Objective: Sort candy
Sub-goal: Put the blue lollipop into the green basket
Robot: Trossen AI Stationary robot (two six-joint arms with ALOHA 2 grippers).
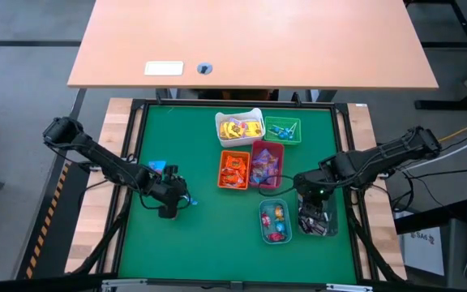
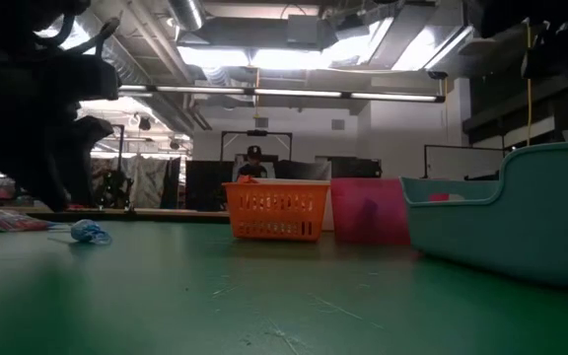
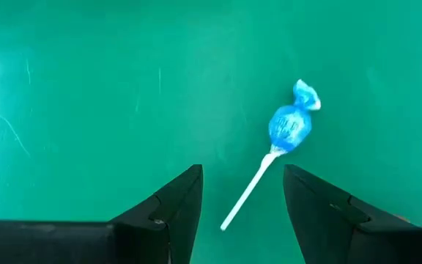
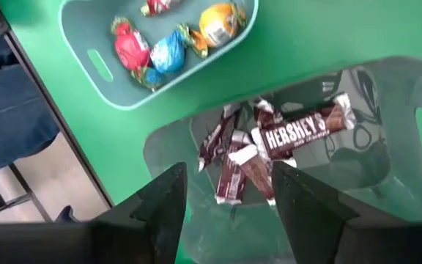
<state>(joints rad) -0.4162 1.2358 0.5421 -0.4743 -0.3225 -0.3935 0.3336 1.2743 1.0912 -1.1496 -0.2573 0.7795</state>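
A blue-wrapped lollipop (image 3: 290, 126) with a white stick lies flat on the green mat (image 1: 201, 243). My left gripper (image 3: 242, 180) hangs open just above it, with the stick's free end between the two fingers and touching neither. In the high view this gripper (image 1: 169, 209) is at the mat's left, with the lollipop (image 1: 187, 199) beside it. My right gripper (image 4: 229, 183) is open over the clear bin (image 4: 387, 95) of dark brown candy (image 4: 302, 130), with nothing between its fingers. In the high view it (image 1: 314, 207) stands at the near right.
At mid-table stand a white bin (image 1: 239, 127) of yellow candy, a green bin (image 1: 283, 130), an orange bin (image 1: 234, 169) and a red bin (image 1: 266, 162). A pale teal bin (image 4: 94, 62) holds round wrapped sweets. Another blue candy (image 1: 156, 167) lies left of the bins.
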